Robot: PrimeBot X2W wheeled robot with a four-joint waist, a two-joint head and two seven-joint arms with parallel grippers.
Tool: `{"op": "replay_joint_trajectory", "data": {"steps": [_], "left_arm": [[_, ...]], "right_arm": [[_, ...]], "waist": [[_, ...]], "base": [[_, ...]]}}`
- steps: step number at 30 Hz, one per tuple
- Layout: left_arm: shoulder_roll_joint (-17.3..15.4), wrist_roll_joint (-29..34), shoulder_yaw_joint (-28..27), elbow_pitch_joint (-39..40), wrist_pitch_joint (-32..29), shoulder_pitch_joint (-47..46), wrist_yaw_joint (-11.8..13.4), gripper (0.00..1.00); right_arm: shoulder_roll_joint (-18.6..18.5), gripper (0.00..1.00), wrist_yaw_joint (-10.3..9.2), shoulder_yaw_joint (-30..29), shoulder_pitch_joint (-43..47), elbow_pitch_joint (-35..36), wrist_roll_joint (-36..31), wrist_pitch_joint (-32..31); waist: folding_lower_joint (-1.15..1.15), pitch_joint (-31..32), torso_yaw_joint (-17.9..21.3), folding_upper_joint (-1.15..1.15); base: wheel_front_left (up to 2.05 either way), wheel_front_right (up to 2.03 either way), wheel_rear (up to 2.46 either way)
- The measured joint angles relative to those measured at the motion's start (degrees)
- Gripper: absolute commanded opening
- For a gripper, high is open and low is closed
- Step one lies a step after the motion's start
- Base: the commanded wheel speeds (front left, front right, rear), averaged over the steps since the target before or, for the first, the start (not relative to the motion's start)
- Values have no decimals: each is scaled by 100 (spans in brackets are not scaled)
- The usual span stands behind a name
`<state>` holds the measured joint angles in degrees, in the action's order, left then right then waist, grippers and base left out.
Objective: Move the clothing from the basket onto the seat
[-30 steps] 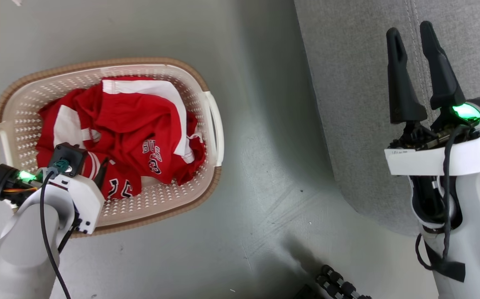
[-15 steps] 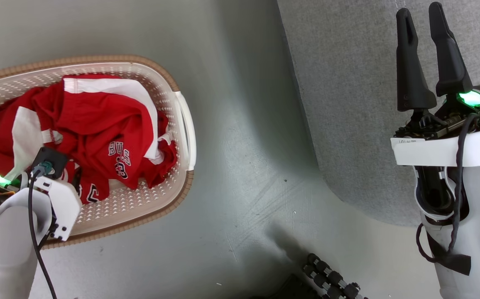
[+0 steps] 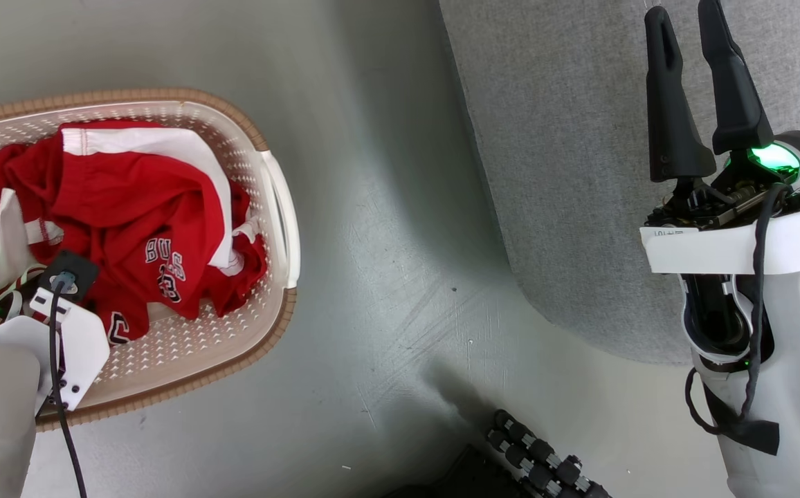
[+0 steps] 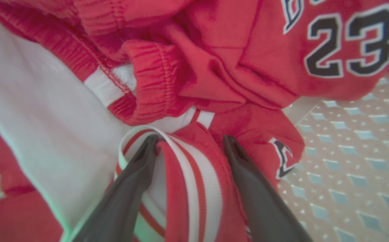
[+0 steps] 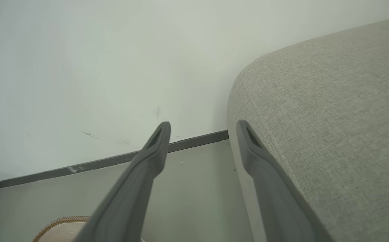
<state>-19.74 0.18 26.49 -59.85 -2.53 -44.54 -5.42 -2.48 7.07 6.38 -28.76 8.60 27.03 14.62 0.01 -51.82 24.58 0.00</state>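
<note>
The clothing (image 3: 130, 214) is a heap of red garments with white trim, lying in the cream basket (image 3: 261, 318) at the head view's left. My left wrist (image 3: 61, 325) hangs over the heap's near side and hides its fingers there. In the left wrist view the left gripper (image 4: 189, 143) is open, its fingers on either side of a red-and-white striped fold, with the "23" lettering (image 4: 349, 43) just beyond. The right gripper (image 3: 682, 14) stands open and empty above the edge of the grey seat (image 3: 580, 138). In the right wrist view the right gripper (image 5: 204, 126) has the seat (image 5: 332, 117) to its right.
Grey floor (image 3: 386, 277) runs between basket and seat. A dark ribbed part (image 3: 538, 456) lies at the head view's bottom edge. The right wrist view shows a pale wall with a dark baseboard (image 5: 97, 163) and a bit of the basket rim (image 5: 63, 222).
The head camera has turned, so basket and seat sit further left in the picture. The left wrist stays over the clothing. Both grippers remain open.
</note>
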Motion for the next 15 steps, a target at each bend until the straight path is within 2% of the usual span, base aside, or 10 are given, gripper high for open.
{"op": "replay_joint_trajectory", "data": {"steps": [7, 8, 9, 10, 15], "left_arm": [[9, 47, 65, -166, -129, -59, 76, 100], [26, 46, 70, -176, -144, -59, 76, 93], [45, 46, 80, -178, -142, -59, 75, 41], [69, 45, 89, -175, -126, -59, 74, 0], [147, 45, 112, -190, -56, -61, 73, 0]], "right_arm": [[0, 100, 0, 9, -98, -15, 13, 0], [0, 100, 0, 8, -116, -14, 13, 0], [0, 100, 0, 5, -114, -14, 13, 0], [0, 100, 0, 2, -112, -16, 13, 0], [1, 100, 0, -12, -113, -20, 13, 0]], "waist": [[0, -21, 79, 0], [0, -16, 83, 0], [0, -12, 85, 0], [0, -8, 85, 0], [0, 15, 77, 0]], "base": [[0, 0, 0], [0, 0, 0], [0, 0, 0], [0, 0, 0], [0, 0, 0]]}}
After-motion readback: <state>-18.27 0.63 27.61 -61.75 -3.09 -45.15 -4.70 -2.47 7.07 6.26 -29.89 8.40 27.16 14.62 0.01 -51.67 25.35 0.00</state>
